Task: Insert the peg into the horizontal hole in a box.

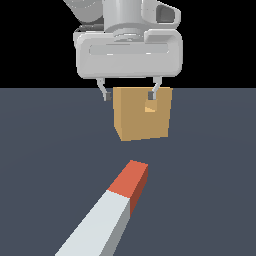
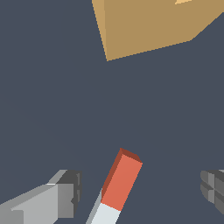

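The peg (image 1: 107, 215) lies flat on the dark floor, a pale grey-white bar whose red-orange end points toward the box (image 1: 142, 114). The tan box stands farther back, and its small square hole (image 1: 150, 106) faces the camera. My gripper (image 1: 130, 93) hangs open high above the floor, in front of the box's upper edge, with nothing between its fingers. In the wrist view the peg's red end (image 2: 120, 181) lies between my two spread fingers (image 2: 65, 192), well below them, and the box (image 2: 148, 26) sits beyond.
A dark blue-grey floor (image 1: 50, 150) carries the peg and the box. Black background lies beyond the floor.
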Robot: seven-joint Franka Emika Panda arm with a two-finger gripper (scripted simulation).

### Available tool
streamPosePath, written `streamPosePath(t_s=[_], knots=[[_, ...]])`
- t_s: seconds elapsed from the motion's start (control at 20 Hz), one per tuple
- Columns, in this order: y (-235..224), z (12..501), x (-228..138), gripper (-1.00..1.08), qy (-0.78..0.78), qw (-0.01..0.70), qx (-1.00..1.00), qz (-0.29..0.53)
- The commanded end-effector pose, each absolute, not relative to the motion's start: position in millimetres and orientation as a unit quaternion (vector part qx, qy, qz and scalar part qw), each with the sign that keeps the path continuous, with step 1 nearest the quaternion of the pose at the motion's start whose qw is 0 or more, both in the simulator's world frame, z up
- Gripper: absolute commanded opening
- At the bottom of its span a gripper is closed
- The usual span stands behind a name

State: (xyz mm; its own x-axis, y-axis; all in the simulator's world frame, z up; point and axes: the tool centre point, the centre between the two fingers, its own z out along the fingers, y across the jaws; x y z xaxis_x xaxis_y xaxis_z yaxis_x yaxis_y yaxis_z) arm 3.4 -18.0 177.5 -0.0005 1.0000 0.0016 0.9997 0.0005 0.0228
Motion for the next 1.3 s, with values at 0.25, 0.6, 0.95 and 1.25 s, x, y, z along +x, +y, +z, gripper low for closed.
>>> streamPosePath(t_s=[0.25, 0.6, 0.95, 1.25], knots=[[-34.0, 168.0, 3.1, 1.0, 0.694, 0.007, 0.72, 0.008], [-110.0, 122.2, -7.4, 1.0, 0.624, 0.005, 0.782, 0.003], [-178.6, 78.5, -30.8, 1.0, 0.552, 0.002, 0.834, 0.0], [-189.0, 71.4, -36.4, 1.0, 0.541, 0.0, 0.841, -0.001]])
